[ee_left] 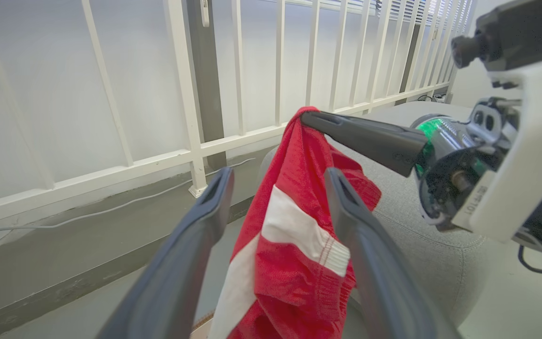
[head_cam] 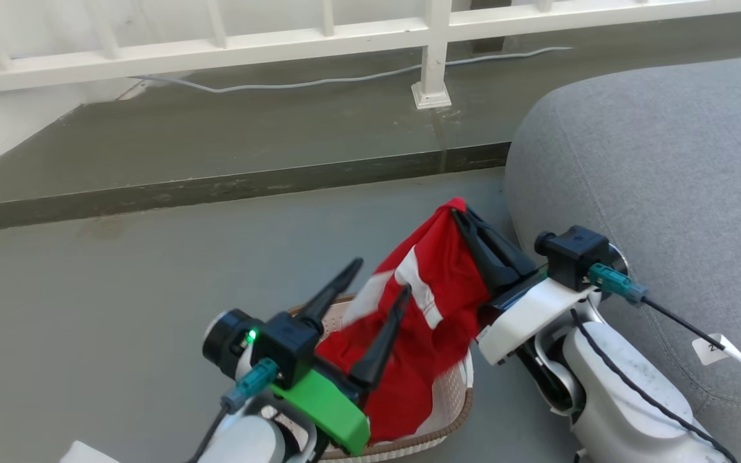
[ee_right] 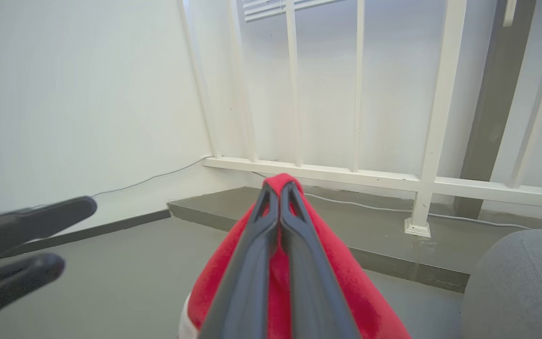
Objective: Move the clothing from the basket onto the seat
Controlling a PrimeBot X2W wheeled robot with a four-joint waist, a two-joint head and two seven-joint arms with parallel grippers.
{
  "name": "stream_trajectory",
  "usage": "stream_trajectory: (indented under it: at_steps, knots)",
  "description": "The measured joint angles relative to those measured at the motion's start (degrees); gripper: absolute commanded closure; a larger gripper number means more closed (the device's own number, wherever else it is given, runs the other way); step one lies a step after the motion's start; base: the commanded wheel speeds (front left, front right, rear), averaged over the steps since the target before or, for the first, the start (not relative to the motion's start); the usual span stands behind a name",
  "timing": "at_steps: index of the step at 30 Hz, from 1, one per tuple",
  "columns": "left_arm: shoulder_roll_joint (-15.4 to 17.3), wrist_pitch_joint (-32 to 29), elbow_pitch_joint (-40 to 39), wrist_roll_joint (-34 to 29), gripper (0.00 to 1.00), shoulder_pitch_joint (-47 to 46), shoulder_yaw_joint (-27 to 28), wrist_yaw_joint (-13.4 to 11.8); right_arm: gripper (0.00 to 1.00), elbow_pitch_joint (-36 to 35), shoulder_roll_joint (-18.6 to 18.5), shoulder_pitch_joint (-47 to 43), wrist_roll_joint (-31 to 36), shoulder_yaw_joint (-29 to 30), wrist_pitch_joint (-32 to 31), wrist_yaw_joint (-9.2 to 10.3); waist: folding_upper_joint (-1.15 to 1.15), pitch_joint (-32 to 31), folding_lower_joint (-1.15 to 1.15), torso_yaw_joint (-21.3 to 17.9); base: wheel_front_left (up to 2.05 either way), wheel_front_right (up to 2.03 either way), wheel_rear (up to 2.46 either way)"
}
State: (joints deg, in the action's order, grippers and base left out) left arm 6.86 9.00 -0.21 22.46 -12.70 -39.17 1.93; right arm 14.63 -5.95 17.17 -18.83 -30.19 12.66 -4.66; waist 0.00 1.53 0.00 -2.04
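Note:
The red clothing [head_cam: 435,289] with white stripes hangs by its top corner from my right gripper [head_cam: 457,213], which is shut on it. Its lower part trails into the cream basket [head_cam: 457,395] at the bottom of the head view. My left gripper [head_cam: 381,278] stands open just left of the hanging cloth, its fingers apart and gripping nothing. In the left wrist view the clothing [ee_left: 294,263] hangs between and beyond the open fingers [ee_left: 346,202]. The right wrist view shows the shut fingertips [ee_right: 271,207] pinching the red fabric [ee_right: 346,282]. The grey seat [head_cam: 666,193] bulks at the right.
A white railing [head_cam: 431,58] runs along the back above a raised dark ledge [head_cam: 216,186], with a grey cable [head_cam: 319,81] lying on it. Grey floor [head_cam: 119,289] spreads to the left. A black cable with a white tag [head_cam: 711,347] crosses the seat.

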Motion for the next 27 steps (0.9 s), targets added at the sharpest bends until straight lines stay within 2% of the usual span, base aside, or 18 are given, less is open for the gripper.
stream_trajectory:
  at_steps: [11,27]
  knots:
    - [0.24,-1.77,0.33,-2.07,0.0,1.51,-2.34,0.57,1.0,1.0,-1.36,-0.01,-1.07,3.16,0.49,1.29,0.0,1.39,0.0,-3.29,0.0,0.0,0.0]
    - [1.25,-3.02,-0.63,-3.27,0.0,1.44,-2.96,0.52,1.0,1.19,-2.12,-0.02,-2.56,7.67,1.02,3.26,0.0,5.18,0.0,-10.99,0.0,0.0,0.0]
